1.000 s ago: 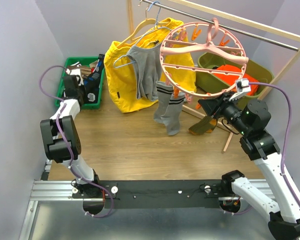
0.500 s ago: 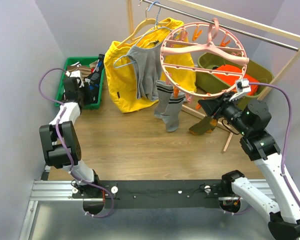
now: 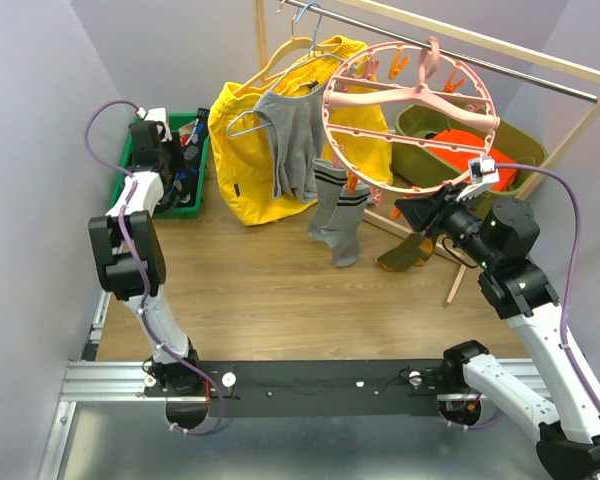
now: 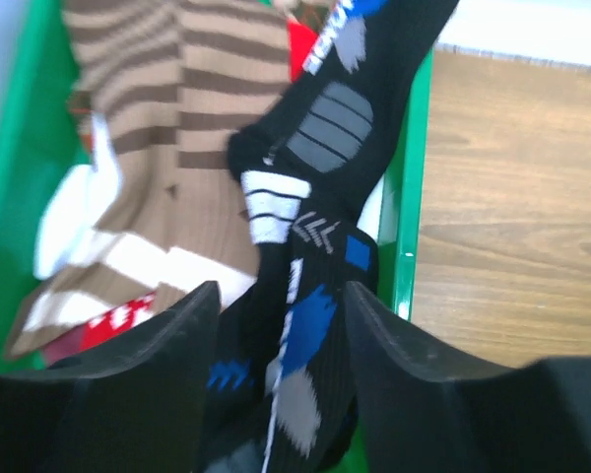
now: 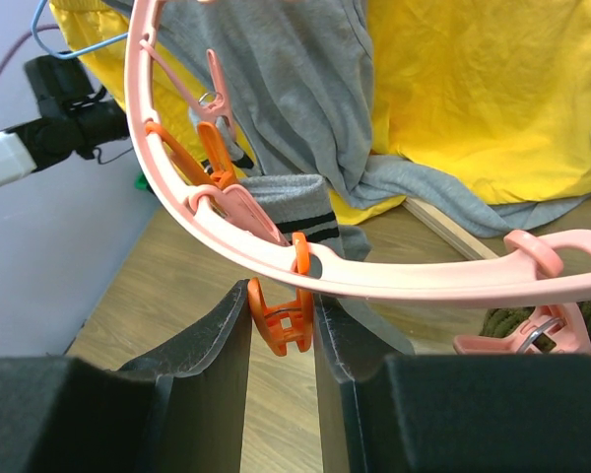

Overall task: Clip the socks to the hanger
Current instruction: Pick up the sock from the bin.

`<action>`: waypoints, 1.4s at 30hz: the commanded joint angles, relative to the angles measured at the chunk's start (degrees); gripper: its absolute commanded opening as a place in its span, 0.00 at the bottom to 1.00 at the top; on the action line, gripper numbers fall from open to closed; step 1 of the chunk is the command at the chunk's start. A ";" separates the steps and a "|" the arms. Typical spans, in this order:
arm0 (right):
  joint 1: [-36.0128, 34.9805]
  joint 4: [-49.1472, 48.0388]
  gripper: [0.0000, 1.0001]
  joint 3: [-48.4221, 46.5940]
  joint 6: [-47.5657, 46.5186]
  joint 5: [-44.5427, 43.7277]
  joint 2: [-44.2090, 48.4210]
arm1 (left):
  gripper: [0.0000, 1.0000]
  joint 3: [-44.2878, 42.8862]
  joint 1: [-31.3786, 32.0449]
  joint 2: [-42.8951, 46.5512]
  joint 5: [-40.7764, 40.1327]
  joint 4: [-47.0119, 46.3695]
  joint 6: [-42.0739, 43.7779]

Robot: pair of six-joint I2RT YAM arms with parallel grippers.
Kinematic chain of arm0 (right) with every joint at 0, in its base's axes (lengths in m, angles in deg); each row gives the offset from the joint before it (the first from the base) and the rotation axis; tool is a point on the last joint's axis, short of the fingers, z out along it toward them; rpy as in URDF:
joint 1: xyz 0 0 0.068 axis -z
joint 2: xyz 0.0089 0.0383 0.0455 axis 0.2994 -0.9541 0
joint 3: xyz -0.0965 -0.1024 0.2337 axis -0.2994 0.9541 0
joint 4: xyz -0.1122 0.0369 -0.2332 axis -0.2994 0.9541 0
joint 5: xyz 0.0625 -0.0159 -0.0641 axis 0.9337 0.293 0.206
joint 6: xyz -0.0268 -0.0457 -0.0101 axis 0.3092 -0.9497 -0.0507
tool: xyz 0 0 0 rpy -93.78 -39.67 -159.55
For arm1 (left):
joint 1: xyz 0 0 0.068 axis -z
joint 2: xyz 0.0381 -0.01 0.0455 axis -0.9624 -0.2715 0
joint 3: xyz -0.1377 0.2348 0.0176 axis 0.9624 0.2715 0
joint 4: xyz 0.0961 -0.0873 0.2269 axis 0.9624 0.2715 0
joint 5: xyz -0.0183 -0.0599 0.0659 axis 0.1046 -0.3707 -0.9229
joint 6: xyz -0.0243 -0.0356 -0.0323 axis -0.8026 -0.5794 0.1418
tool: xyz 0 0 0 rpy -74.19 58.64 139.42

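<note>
The left gripper (image 4: 278,296) is out at the far left, over the green bin (image 4: 406,207). Its fingers stand wide apart, with nothing clamped between them. A black sock (image 4: 305,246) with grey, white and blue patches lies in the bin straight below the gap, draped toward the bin's right wall. Just left of it in the bin are brown-and-white striped socks (image 4: 177,99). The wooden table (image 4: 512,217) shows to the right of the bin.

The round pink hanger (image 3: 326,105) hangs from the rail at the far right, tilted so that its face shows in the top view. A grey sock (image 3: 338,215) with dark bands at its cuff hangs from the near left part of the rim. An olive sock (image 3: 404,250) hangs lower, under the near right part of the rim; I cannot tell whether a clip holds it.

The right gripper (image 5: 281,301) is up at the near rim of the hanger. Its fingers are closed on a small orange clip (image 5: 279,333) that hangs from the rim, one finger on each side.

Behind the hanger, a yellow jacket (image 3: 242,150) and a grey shirt (image 3: 285,135) hang on thin hangers.
</note>
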State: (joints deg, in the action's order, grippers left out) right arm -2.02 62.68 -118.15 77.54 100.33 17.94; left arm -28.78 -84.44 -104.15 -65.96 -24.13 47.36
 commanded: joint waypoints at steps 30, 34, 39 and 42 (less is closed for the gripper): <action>-0.07 1.69 0.01 -1.95 -0.25 0.67 0.76 | 0.00 -7.74 1.67 10.59 -3.82 3.02 3.88; -0.07 1.52 0.01 -2.12 -0.34 0.67 1.03 | 0.00 -10.02 1.76 16.74 -4.90 1.53 3.96; -0.07 1.17 0.01 -2.30 -0.34 0.59 1.20 | 0.00 -11.70 1.67 24.92 -3.23 -1.72 6.07; -0.07 0.90 0.01 -2.04 -0.07 0.76 1.38 | 0.00 -12.23 1.76 28.70 -2.70 -2.78 6.86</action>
State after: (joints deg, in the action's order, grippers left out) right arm -2.02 63.19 -118.80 77.52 100.33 18.49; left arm -39.29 -82.85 -81.29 -68.89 -23.25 52.00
